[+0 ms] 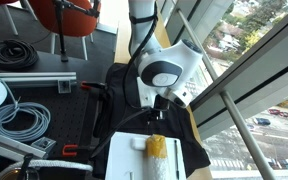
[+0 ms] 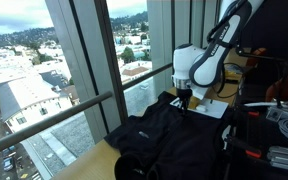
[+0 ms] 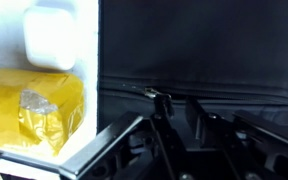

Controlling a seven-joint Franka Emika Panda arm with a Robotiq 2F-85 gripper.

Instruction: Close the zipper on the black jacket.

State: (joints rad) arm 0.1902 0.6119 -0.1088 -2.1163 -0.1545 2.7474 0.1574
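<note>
The black jacket lies spread on the table by the window; it also shows in an exterior view and in the wrist view. In the wrist view a thin line crosses the cloth, and a small metal zipper pull sits on it. My gripper is low over the jacket with a narrow gap between its fingers. The left fingertip is right at the pull, and nothing shows between the fingers. In both exterior views the gripper points down at the jacket's end next to a white board.
The white board beside the jacket carries a yellow packet and a white block. A coiled black cable, grey cable and orange chair lie further off. The window rail runs along the table.
</note>
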